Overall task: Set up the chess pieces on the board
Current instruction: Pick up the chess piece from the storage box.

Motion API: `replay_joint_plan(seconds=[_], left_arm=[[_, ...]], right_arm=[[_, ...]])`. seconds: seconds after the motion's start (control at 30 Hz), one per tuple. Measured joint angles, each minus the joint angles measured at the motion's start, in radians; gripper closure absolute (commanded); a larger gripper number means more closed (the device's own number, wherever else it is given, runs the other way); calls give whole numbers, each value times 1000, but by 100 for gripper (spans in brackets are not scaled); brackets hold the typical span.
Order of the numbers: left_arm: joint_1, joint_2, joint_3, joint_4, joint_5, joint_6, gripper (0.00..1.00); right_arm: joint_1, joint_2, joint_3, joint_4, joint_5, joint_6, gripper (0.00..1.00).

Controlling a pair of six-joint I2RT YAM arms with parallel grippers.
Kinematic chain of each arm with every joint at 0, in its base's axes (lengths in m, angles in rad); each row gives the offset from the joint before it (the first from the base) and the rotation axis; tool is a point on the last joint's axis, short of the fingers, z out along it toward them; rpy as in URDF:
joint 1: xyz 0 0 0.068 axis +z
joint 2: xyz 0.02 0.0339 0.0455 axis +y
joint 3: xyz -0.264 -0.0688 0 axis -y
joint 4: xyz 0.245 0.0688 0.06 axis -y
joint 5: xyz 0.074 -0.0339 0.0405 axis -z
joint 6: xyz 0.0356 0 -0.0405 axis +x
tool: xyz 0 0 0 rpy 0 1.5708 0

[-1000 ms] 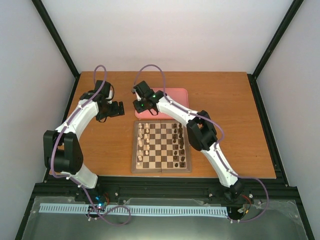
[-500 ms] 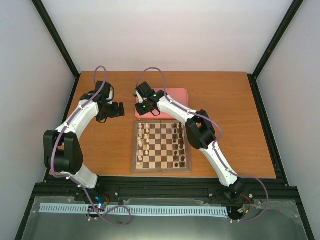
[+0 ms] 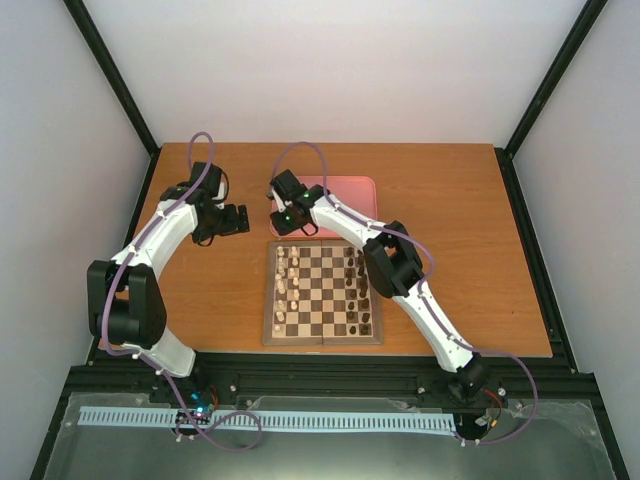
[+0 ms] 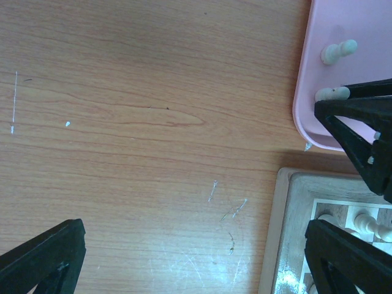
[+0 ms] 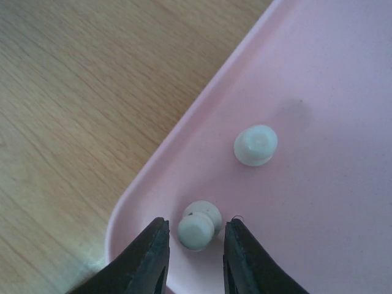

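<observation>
The right claw (image 5: 196, 228) stands open, one finger on each side of a small cream piece (image 5: 199, 225). A thin gap shows on both sides, so the claw brackets the piece without squeezing it. Seen from above, the piece sits on its base close to the rounded corner of the pink tray (image 5: 318, 92). A second cream piece (image 5: 255, 145) stands near it, further in on the tray and apart from the fingers. In the left wrist view the first piece is partly hidden behind the right claw's dark fingers, while the second shows in full beside them.

The board (image 3: 322, 341) lies on the bench (image 3: 450, 250) just on the near side of the tray, its far-left corner close to the tray's corner. More cream pieces (image 3: 287, 285) stand along the two files at the board's left side, and the dark pieces (image 3: 358, 290) stand along the two files at its right side. They are too small in the overhead view to count or name.

The left claw (image 3: 240, 218) hangs over the bench wood to the left of the tray and board. Its fingers are spread wide and hold nothing. The right arm reaches from its base at the near right, across the board's far-right part, to the tray.
</observation>
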Motion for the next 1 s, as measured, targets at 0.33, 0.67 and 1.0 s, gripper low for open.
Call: replay_joint_plan(seconds=[0.33, 0.67, 1.0], left_arm=[[0, 0, 0, 0, 0, 0, 0], [0, 0, 0, 0, 1, 0, 0], [0, 3, 0, 0, 5, 1, 0]], right_arm=[[-7, 9, 17, -3, 7, 3, 76], [-21, 11, 39, -3, -1, 0, 94], [-25, 19, 49, -3, -7, -15, 97]])
